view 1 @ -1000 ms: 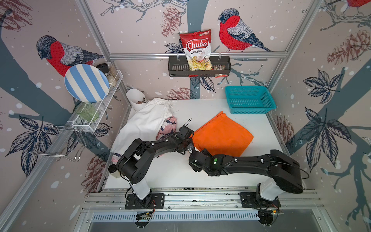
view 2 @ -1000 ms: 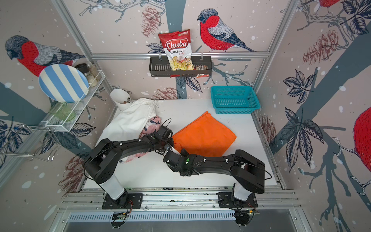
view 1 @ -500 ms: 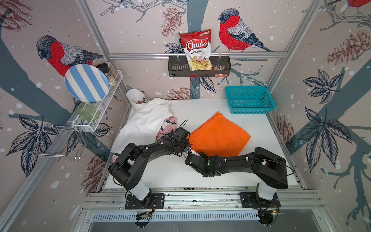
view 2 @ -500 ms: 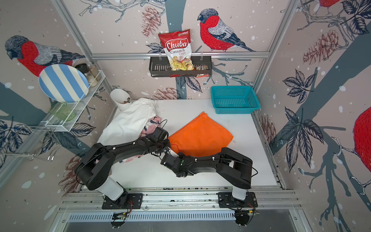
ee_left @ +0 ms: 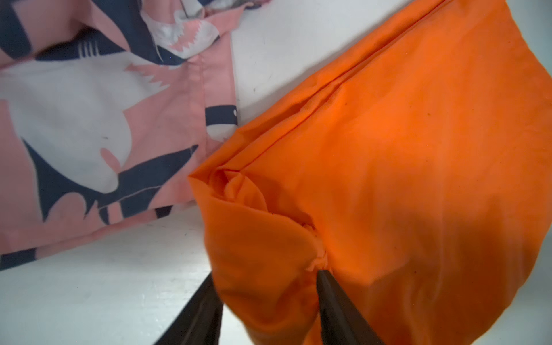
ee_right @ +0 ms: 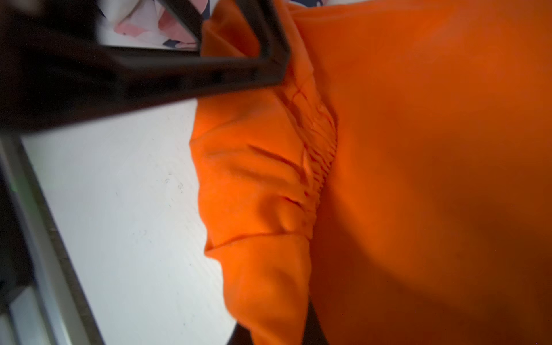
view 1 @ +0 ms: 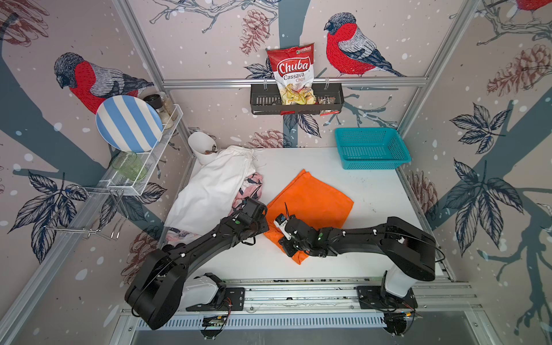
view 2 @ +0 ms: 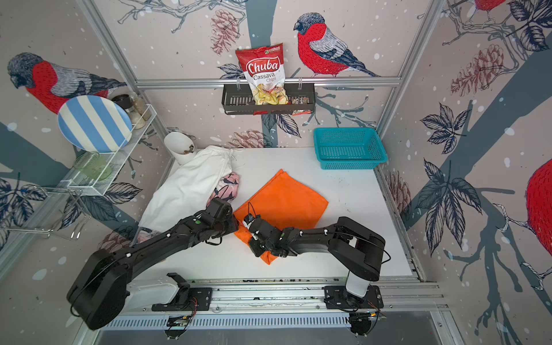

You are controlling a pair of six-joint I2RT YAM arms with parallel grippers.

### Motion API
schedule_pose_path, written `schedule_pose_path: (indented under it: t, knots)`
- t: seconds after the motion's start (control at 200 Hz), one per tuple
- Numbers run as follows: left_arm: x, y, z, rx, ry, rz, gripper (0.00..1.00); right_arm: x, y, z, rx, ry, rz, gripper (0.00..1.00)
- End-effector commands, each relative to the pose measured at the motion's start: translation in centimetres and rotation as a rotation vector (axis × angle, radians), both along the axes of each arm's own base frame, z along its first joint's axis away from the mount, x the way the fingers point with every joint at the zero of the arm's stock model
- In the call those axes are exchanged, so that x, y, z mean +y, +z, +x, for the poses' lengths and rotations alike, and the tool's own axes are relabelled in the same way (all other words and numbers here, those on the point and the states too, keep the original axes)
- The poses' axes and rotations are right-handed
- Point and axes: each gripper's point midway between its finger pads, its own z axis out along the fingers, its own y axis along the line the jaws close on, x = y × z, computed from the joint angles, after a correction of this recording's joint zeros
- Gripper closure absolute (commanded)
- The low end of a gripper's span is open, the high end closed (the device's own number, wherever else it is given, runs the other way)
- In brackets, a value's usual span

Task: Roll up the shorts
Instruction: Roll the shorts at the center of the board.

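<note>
Down at the near corner of the orange shorts [view 1: 313,200] is where it's all happening. They lie mostly flat and diagonal in the middle of the table [view 1: 373,185], and the waistband end has one loose fold turned over, so I'd call this the very start of the roll.

The left gripper [ee_left: 265,276] has its jaws spread, straddling that fold rather than pinching it. The right gripper [ee_right: 277,325] looks clamped on the same bunched edge a bit further along, though its wrist view only catches the finger ends, so that's my read.

Next move, I reckon: the left one needs to bite again, then both tuck the fold over and push it toward the far corner, keeping it tight. The cloth is thin and floppy, so a one-sided pull will probably skew the roll.

The white shorts [view 1: 215,185] lie crumpled along the left wall, with the pink shorts [view 1: 254,185] poking out from under them, just beside the orange ones. Neither is rolled yet.

The table is plain white with a few scuffs. A teal basket [view 1: 370,149] sits at the back right, a cup [view 1: 201,143] at the back left, a striped plate [view 1: 128,124] on a wall shelf, and a chips bag [view 1: 294,74] on the back wall.
</note>
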Motion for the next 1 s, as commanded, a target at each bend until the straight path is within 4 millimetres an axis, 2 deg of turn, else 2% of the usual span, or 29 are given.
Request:
schedule_pose_path:
  t: [0.0, 0.115, 0.28, 0.385, 0.465, 0.57, 0.62, 0.745, 0.815, 0.995]
  knots:
    - [0.5, 1.0, 0.1, -0.015, 0.002, 0.021, 0.4, 1.0, 1.9, -1.7, 0.284, 0.024, 0.244, 1.0]
    - [-0.4, 1.9, 0.3, -0.025, -0.025, 0.011, 0.38, -0.1, 1.2, -0.5, 0.409, -0.033, 0.292, 1.0]
    - [-3.2, 2.3, 0.9, -0.039, -0.08, -0.072, 0.37, -2.0, -1.5, 1.1, 0.589, -0.152, 0.288, 0.94]
    - [-4.3, 1.6, 1.3, -0.018, -0.104, -0.066, 0.43, -2.5, -2.5, 1.4, 0.62, -0.184, 0.259, 0.94]
    - [-4.7, 0.6, 1.7, -0.002, -0.112, -0.049, 0.54, -3.0, -3.4, 1.4, 0.628, -0.205, 0.22, 0.94]
    - [-4.7, -1.2, 2.4, 0.013, -0.107, -0.026, 0.58, -3.6, -4.0, 1.0, 0.636, -0.22, 0.188, 0.93]
    - [-4.5, -2.3, 2.6, 0.036, -0.105, -0.004, 0.6, -4.0, -3.9, 1.1, 0.623, -0.229, 0.177, 0.89]
    - [-3.4, -5.3, 2.3, 0.097, -0.104, 0.039, 0.62, -4.8, -3.0, 1.4, 0.539, -0.233, 0.114, 0.69]
    - [-3.0, -6.2, 2.1, 0.112, -0.104, 0.048, 0.63, -5.0, -2.1, 1.6, 0.506, -0.224, 0.088, 0.62]
    - [-2.8, -7.6, 1.6, 0.145, -0.113, 0.05, 0.63, -6.6, -0.7, 0.4, 0.469, -0.225, 0.065, 0.57]
